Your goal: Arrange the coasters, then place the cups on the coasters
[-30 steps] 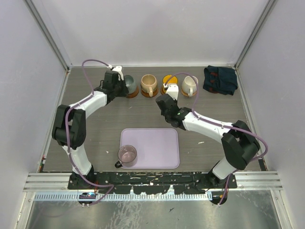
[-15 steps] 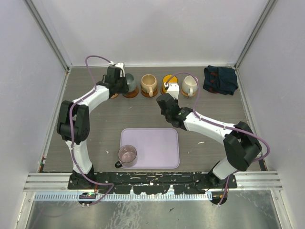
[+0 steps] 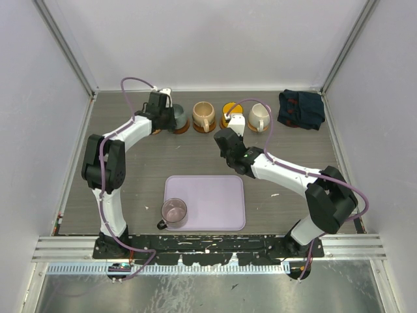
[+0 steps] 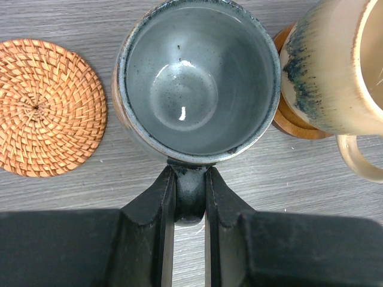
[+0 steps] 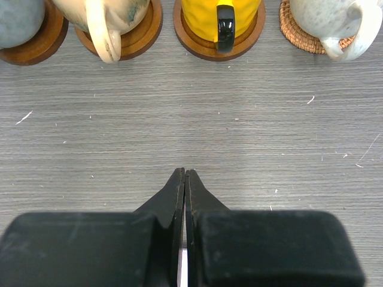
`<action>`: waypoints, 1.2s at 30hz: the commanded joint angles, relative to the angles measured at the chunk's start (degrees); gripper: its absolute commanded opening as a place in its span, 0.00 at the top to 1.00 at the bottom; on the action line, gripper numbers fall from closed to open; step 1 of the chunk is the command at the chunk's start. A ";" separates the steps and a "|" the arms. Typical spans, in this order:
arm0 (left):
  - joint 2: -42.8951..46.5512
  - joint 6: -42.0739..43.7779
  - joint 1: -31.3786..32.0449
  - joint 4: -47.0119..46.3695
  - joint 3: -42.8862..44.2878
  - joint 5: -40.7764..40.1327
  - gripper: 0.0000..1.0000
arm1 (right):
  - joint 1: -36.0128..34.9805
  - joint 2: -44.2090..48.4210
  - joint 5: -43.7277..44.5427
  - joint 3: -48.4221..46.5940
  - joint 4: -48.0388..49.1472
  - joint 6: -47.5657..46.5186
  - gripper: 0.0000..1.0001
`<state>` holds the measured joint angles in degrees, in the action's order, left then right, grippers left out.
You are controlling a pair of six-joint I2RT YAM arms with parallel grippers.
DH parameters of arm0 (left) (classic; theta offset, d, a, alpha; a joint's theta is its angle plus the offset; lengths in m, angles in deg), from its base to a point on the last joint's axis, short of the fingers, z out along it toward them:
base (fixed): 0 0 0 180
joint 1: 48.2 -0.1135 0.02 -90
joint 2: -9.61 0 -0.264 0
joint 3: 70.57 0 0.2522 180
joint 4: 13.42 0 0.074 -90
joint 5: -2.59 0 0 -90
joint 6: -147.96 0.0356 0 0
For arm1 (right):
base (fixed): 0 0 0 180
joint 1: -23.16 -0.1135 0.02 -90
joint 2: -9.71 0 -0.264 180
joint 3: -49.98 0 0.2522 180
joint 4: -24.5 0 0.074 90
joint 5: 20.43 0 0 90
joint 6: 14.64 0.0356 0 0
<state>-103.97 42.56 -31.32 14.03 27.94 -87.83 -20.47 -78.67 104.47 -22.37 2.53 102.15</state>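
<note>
White arms (image 3: 281, 171), black joints and jaws — looping purple cables (image 3: 133, 79).

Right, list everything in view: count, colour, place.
table: one, grey wood-grain.
tray: one, lavender, table centre.
cups: five; grey-green cup, tan cup, yellow cup, cream cup in the far row; pinkish-purple cup at the tray's near left corner.
wooden coasters: three, brown, under the first three cups.
woven coasters: two, orange; one bare at the row's left end, one under the cream cup.
cloth: one, dark, far right corner.
left pincer: black, shut on the grey-green cup's handle.
right pincer: black, shut, empty, above bare table near the row.
</note>
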 commanded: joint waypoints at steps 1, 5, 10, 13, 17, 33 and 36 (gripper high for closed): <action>1.55 0.44 0.21 -7.29 4.16 -0.62 1.00 | 0.34 2.16 0.70 -0.06 2.20 -0.42 0.96; 1.45 0.17 0.18 -8.37 3.52 -0.64 1.00 | 0.40 1.95 0.61 0.15 2.58 -0.47 0.95; 1.06 0.02 0.30 -8.35 3.32 -0.54 1.00 | 0.49 1.59 0.28 0.20 2.90 -0.51 0.96; 0.81 0.01 0.40 -8.25 3.34 -0.28 1.00 | 0.57 1.40 0.09 0.16 3.06 -0.51 0.96; 0.80 0.00 0.39 -8.17 3.23 0.15 0.92 | 0.59 1.28 0.00 0.20 3.19 -0.51 0.96; 3.18 -0.59 0.39 -8.89 -0.44 0.27 0.69 | 0.65 1.70 -0.74 0.88 3.44 -0.26 0.96; 3.80 -0.77 0.39 -9.04 -1.41 0.19 0.69 | 0.58 2.03 -0.88 1.18 3.45 -0.17 0.96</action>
<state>-104.16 42.27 -31.08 9.46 27.46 -87.72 -20.10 -78.67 103.51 -21.37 3.47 102.06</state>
